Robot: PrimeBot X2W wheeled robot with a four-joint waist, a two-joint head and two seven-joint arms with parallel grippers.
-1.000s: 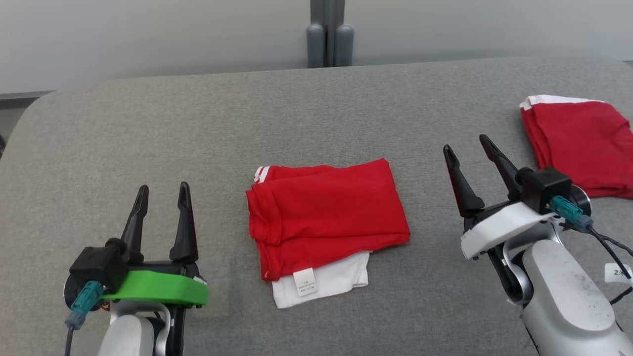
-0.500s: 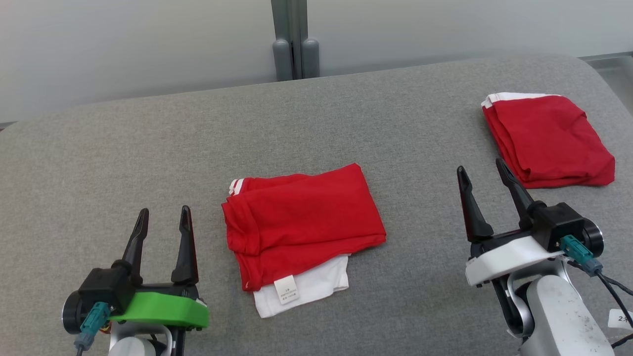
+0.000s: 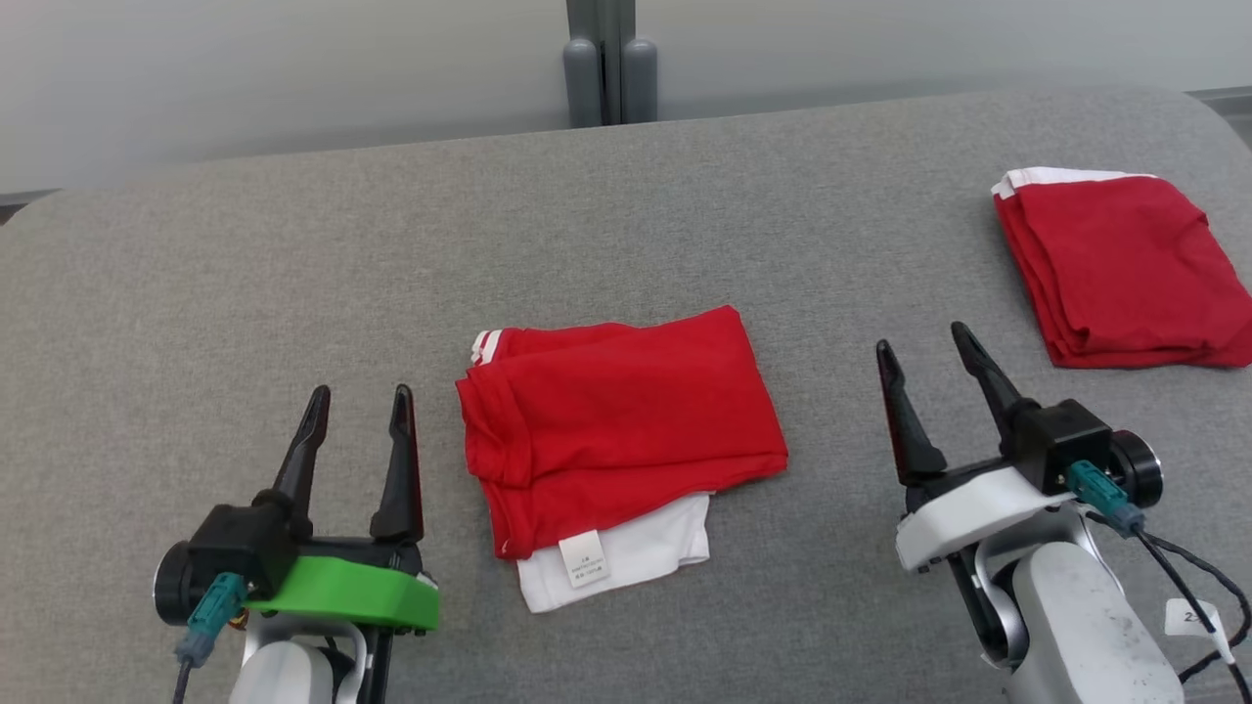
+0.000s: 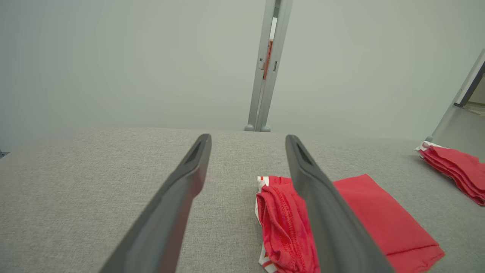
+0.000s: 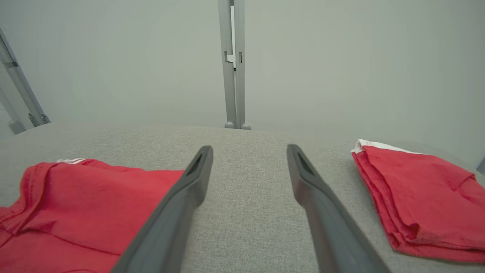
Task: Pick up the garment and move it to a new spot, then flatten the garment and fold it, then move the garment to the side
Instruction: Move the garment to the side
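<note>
At the middle of the grey fabric tabletop (image 3: 245, 274) we see the folded red-and-white cloth garment (image 3: 626, 420) lying flat | our left gripper (image 3: 359, 391) spread wide, empty, near it | right gripper (image 3: 920, 336) likewise released, holding nothing

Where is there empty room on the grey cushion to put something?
Widest bare patch: the grey fabric surface left of the middle folded red-and-white garment, beyond the left gripper. Another strip runs behind that garment. Crowded: far right, where a second folded red garment lies near the right gripper.
</note>
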